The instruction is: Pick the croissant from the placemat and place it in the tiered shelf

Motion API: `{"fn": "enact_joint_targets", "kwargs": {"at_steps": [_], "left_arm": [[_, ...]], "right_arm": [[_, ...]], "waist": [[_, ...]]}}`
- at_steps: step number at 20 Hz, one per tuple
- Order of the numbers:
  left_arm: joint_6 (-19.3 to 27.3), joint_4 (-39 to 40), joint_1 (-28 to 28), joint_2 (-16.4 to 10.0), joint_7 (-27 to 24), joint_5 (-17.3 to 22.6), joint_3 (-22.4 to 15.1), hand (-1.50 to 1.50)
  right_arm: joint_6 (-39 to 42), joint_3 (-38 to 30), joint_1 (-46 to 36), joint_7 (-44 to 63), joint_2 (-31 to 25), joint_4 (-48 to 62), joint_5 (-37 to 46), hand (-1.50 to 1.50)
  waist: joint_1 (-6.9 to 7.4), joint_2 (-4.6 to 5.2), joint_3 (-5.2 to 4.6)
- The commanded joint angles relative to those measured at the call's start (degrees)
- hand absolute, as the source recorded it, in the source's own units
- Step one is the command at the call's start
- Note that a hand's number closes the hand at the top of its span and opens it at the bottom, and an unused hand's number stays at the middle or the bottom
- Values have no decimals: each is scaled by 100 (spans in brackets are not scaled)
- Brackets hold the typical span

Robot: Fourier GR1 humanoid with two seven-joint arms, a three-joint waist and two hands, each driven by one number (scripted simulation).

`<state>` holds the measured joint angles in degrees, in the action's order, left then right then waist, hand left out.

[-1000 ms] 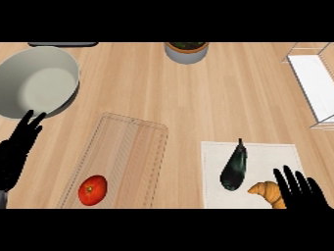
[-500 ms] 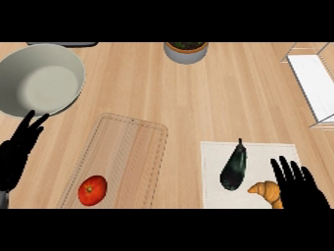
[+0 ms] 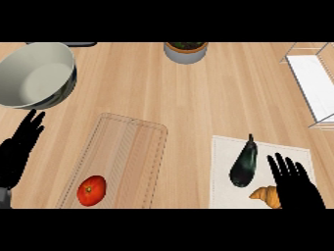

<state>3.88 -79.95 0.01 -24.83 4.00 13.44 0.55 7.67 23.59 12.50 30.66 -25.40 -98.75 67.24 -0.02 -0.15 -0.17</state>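
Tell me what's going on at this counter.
The right robot hand is open over the placemat, fingers straight, covering the right end of the croissant; it has not grasped it. An eggplant lies on the same placemat. The tiered shelf stands at the back right, nothing in it yet. The left robot hand rests open at the left edge, below a bowl. A tomato sits on a cutting board.

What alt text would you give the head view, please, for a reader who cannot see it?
The robot's open right hand is over a white placemat, beside a croissant and an eggplant, with the wire tiered shelf at upper right. The open left hand rests at the left edge, near a cutting board with a tomato and a bowl.
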Motion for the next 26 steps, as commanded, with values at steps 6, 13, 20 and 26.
{"fn": "enact_joint_targets", "kwargs": {"at_steps": [6,13,20,26], "left_arm": [[-349,338,-230,73,-64,-172,441,0],[-159,-69,71,425,190,-432,405,0],[-485,-259,403,309,-56,-352,547,0],[-425,-80,-1,380,87,-377,459,0]], "right_arm": [[139,-829,-364,-897,-68,620,-513,150],[-529,-404,-135,-1007,162,959,390,150],[-824,-438,384,-957,-80,-318,585,150],[-358,-1834,-957,1092,1255,260,165,150]], "waist": [[-4,18,17],[0,14,18],[-18,-7,16],[90,72,24]]}}
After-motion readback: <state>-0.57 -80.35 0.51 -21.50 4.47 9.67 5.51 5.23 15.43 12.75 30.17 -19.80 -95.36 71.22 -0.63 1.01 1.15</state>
